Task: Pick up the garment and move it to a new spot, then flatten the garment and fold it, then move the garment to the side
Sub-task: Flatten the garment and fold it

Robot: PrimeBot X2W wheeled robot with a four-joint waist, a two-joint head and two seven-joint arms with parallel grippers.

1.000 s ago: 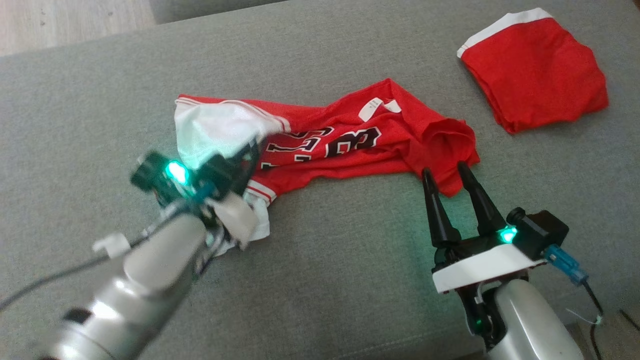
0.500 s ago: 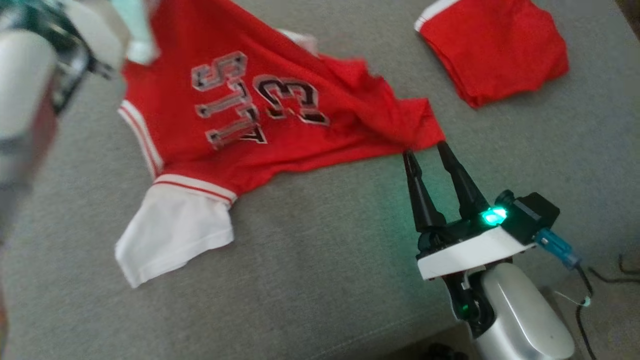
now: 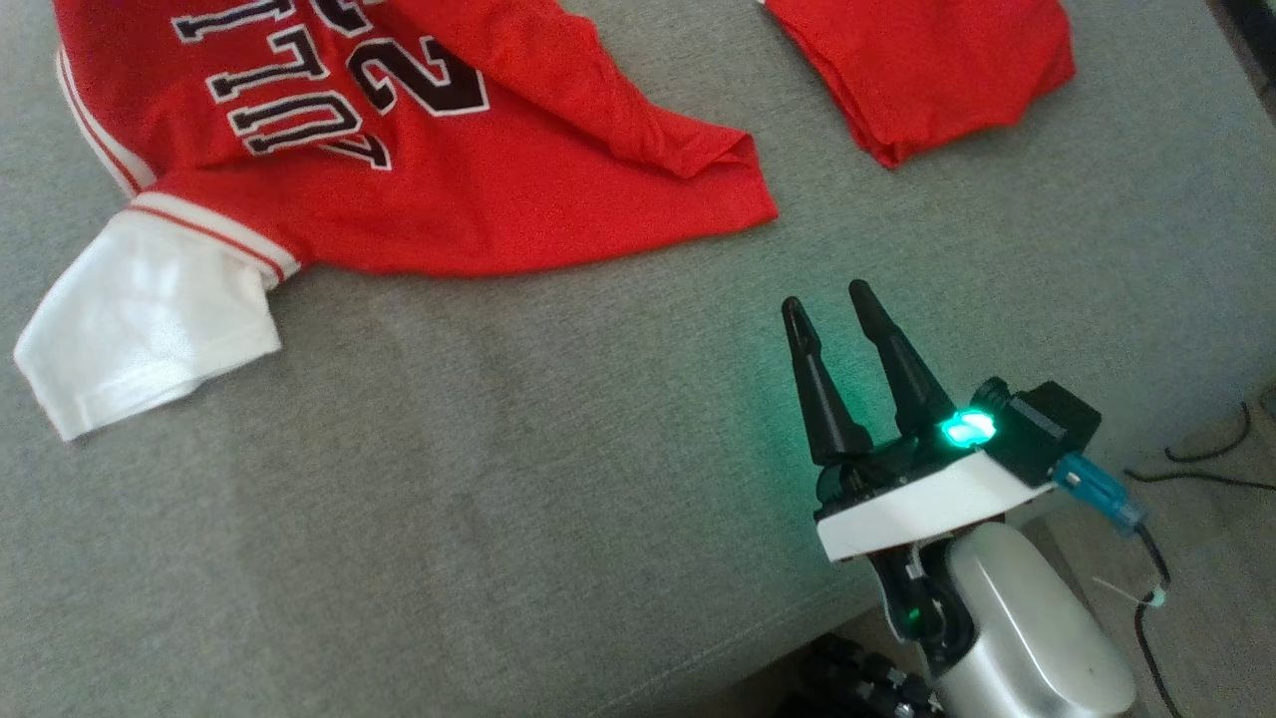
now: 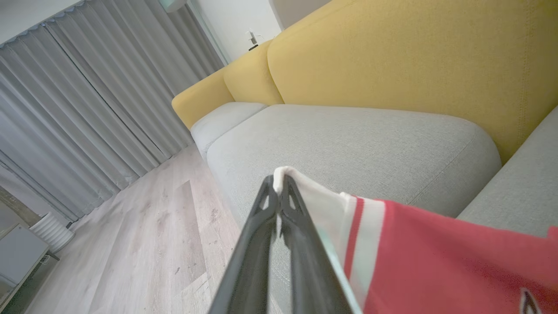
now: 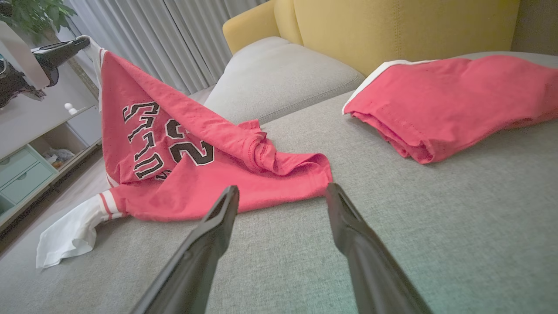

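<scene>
Grey sofa seat [image 3: 598, 479] bearing the red jersey [image 3: 478, 189], its long axis running left from the hem corner [image 3: 753, 204] lying near, ahead of the open, empty right tool [image 3: 825, 297]; left tool [image 4: 279, 194] pinches the raised white sleeve [image 4: 314, 205].

I see a red jersey [image 3: 478, 189] with white-outlined black lettering and white sleeves, a red folded garment [image 3: 927, 60] far right, a grey cushion [image 3: 558, 479].
</scene>
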